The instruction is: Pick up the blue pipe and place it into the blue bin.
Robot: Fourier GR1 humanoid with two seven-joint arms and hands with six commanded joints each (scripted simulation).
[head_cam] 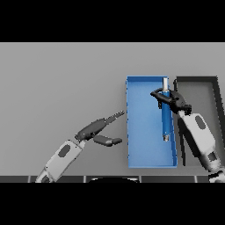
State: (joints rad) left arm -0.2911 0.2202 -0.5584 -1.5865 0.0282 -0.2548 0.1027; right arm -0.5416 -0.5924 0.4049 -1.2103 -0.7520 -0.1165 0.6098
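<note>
So we're pretty much at the drop-off step. The right hand (169, 99) is over the far right side of the blue bin (140, 132), fingers curled around the upper part of the blue pipe (165, 121). The pipe runs lengthwise along the bin's right wall, its pale tip poking out past the hand on the far side and the rest trailing back toward the robot below the fingers. I can't tell whether it's already resting on the bin floor or hanging just above it.

Just to the right of that hand there's a dark bin (211, 92), so not the one to drop into. The left hand (99, 129) is off to the left of the blue bin on the table (57, 79), fingers straight and relaxed, holding nothing.

Next move, I'd guess: lower a touch if needed, let the fingers go, then lift straight up so the hand doesn't drag the pipe or clip the bin's wall.
</note>
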